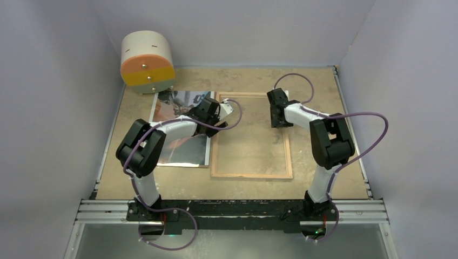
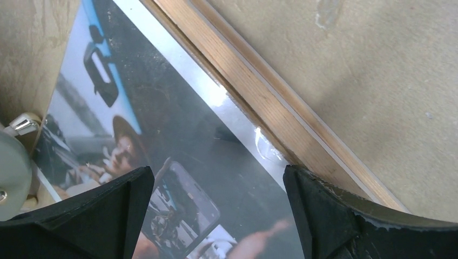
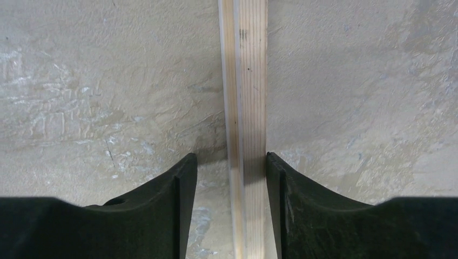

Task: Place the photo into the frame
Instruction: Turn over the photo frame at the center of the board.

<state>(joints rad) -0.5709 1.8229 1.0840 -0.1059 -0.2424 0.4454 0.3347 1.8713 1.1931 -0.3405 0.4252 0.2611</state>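
The frame (image 1: 251, 175) lies flat at the table's middle, light wooden rim up. The photo (image 1: 186, 154) lies picture side up just left of it, partly under my left arm. My left gripper (image 1: 221, 116) hovers open over the photo's right edge. In the left wrist view the glossy photo (image 2: 178, 140) fills the gap between its fingers, with the frame's left rail (image 2: 254, 91) alongside. My right gripper (image 1: 277, 123) straddles the frame's right rail (image 3: 246, 81). Its jaws (image 3: 231, 205) stand open: the right finger sits against the rail, the left one stands apart.
A beige drum with an orange and yellow face (image 1: 147, 62) stands at the back left, near the photo's far corner; its edge shows in the left wrist view (image 2: 13, 162). Pale walls close in three sides. A metal rail (image 1: 232, 210) runs along the near edge.
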